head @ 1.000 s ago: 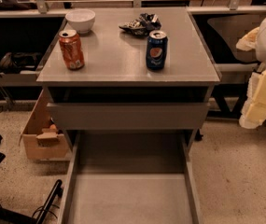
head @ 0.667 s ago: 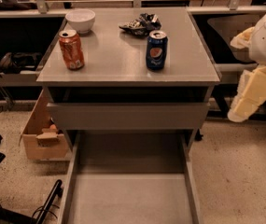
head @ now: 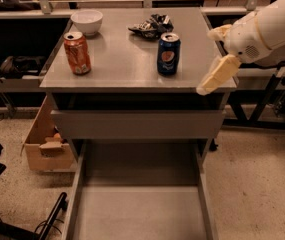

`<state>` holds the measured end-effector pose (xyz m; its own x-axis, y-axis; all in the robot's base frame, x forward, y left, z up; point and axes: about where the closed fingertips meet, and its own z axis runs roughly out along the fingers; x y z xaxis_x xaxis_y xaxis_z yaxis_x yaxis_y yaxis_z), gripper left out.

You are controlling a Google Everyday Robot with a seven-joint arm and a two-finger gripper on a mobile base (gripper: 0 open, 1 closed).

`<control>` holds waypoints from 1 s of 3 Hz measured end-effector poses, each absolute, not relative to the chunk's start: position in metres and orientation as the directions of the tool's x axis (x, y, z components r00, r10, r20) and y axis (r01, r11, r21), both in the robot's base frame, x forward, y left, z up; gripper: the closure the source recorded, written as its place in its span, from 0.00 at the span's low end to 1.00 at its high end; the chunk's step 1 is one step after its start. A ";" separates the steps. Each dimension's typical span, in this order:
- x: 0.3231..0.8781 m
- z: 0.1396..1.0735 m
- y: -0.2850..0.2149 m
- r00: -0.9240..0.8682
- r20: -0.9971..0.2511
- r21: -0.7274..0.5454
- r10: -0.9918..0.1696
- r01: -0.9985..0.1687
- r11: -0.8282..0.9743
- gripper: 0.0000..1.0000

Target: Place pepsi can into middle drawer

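Observation:
The pepsi can point(head: 168, 54) stands upright on the grey cabinet top point(head: 122, 64), right of centre. My gripper point(head: 208, 62) hangs at the top's right edge, a short way right of the can and not touching it. Its cream fingers point(head: 217, 74) are spread apart and hold nothing. The middle drawer point(head: 137, 209) is pulled out below, and its flat grey floor is bare. Above it is a shut drawer with a plain grey front panel point(head: 137, 124).
An orange-red can point(head: 77, 52) stands at the top's left. A white bowl point(head: 86, 21) and a crumpled dark bag point(head: 152, 25) lie at the back. A cardboard box point(head: 44, 144) sits on the floor left of the cabinet. Dark shelving flanks both sides.
My arm and gripper have moved left and down, from beside the cabinet to its right edge, closer to the pepsi can. The cans and drawer have not moved.

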<state>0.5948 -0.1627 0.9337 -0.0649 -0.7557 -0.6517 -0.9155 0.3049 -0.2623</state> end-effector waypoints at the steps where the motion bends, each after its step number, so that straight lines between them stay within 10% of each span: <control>1: 0.644 0.919 -0.145 -0.004 -0.764 -0.262 -0.645 -0.912 0.316 0.00; 3: 0.701 0.901 -0.123 0.070 -0.902 -0.234 -0.427 -0.908 0.347 0.00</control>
<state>0.7010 -0.1234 0.9008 0.0697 -0.4268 -0.9017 -0.9083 0.3466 -0.2343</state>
